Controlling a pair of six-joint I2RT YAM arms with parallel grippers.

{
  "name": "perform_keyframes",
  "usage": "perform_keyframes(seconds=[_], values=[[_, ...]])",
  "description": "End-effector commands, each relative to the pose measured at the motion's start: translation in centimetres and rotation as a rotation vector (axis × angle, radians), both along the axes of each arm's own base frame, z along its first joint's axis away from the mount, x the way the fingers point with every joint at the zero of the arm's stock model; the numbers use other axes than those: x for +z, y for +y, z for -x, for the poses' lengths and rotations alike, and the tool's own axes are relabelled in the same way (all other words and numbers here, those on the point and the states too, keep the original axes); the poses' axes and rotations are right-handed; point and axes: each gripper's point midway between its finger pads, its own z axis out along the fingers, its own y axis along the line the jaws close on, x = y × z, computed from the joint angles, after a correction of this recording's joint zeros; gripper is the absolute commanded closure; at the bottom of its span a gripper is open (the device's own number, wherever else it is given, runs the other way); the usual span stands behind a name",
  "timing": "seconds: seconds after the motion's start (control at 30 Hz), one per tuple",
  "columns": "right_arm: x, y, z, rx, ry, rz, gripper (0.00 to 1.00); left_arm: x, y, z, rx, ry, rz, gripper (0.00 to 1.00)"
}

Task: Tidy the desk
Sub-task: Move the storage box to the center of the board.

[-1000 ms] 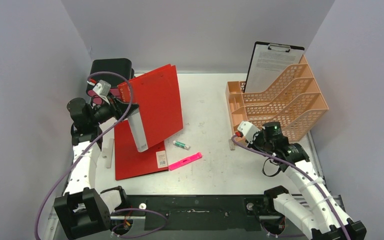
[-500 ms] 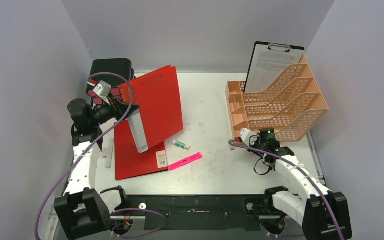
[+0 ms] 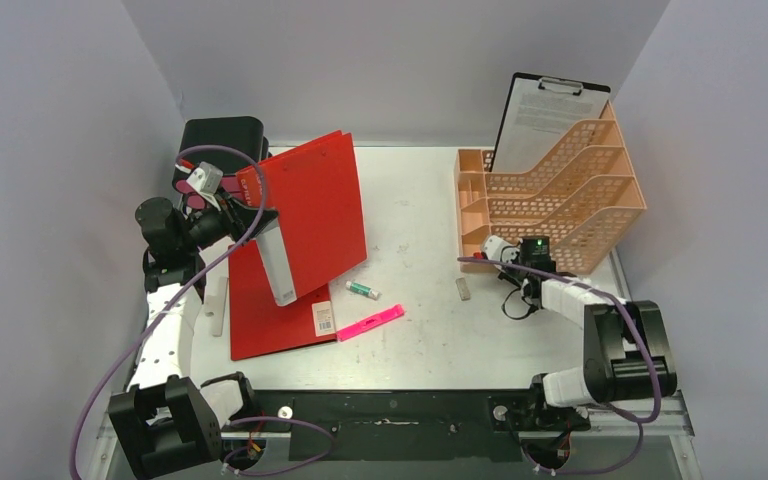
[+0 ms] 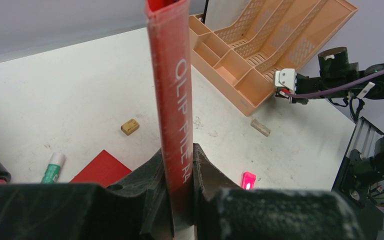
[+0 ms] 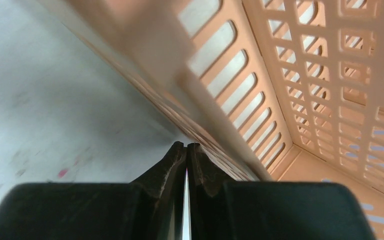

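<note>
The white desk (image 3: 410, 200) carries a red clip file (image 3: 310, 215) standing half open, with a second red file flat on the top beneath it. My left gripper (image 4: 180, 155) is shut on the file's spine (image 4: 172, 75) and holds it upright; from above this gripper (image 3: 243, 203) is at the file's left edge. The right gripper (image 5: 186, 146) is shut with nothing between its fingers. Its tips rest against the lower edge of the orange file rack (image 5: 290, 75). In the top view this gripper (image 3: 485, 260) is at the rack's (image 3: 560, 200) near left corner.
A black clipboard (image 3: 545, 115) stands in the rack. A pink highlighter (image 3: 371, 322), a green-capped glue stick (image 3: 363, 290) and a small tan block (image 3: 463, 289) lie mid-desk. Another tan block (image 4: 130, 126) lies beyond the file. A black drawer box (image 3: 222, 140) sits at the back left.
The right arm has folded back and its shut gripper has moved down to the rack's near corner. The rack and clipboard have shifted slightly backward. The left arm and file are unchanged.
</note>
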Motion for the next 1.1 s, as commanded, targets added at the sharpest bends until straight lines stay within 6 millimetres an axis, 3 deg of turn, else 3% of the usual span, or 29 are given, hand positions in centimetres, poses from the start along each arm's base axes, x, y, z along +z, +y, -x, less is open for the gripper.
perform_keyframes(seconds=[0.0, 0.17, 0.33, 0.57, 0.8, 0.9, 1.0, 1.03, 1.07], values=[[3.1, -1.0, -6.0, -0.052, -0.17, -0.006, 0.95, 1.6, 0.2, -0.2, -0.006, -0.092, -0.025, 1.0], [2.6, -3.3, -8.5, -0.143, -0.172, 0.014, 0.95, 1.5, 0.2, -0.2, -0.005, -0.089, -0.024, 1.0], [2.3, -6.7, -9.5, -0.225, -0.173, 0.012, 0.95, 1.3, 0.3, -0.3, -0.005, -0.084, -0.024, 1.0], [2.7, -7.9, -10.6, -0.238, -0.179, 0.008, 0.95, 1.2, 0.3, -0.5, -0.007, -0.081, -0.022, 1.0], [4.8, -10.2, -12.6, -0.302, -0.214, 0.031, 0.95, 1.5, 0.2, -0.4, -0.01, -0.086, -0.021, 1.0], [5.5, -9.0, -11.6, -0.242, -0.158, -0.009, 0.95, 1.9, 0.0, -0.2, -0.017, -0.1, -0.025, 1.0], [7.2, -5.3, -9.2, -0.091, -0.046, -0.142, 0.93, 2.9, -0.7, -0.2, -0.041, -0.126, -0.039, 1.0], [8.4, -3.8, -8.0, -0.036, -0.01, -0.19, 0.89, 3.2, -1.2, -0.1, -0.058, -0.138, -0.05, 1.0], [10.0, -2.1, -7.2, 0.027, 0.002, -0.235, 0.76, 3.6, -1.9, -0.1, -0.08, -0.149, -0.065, 1.0]])
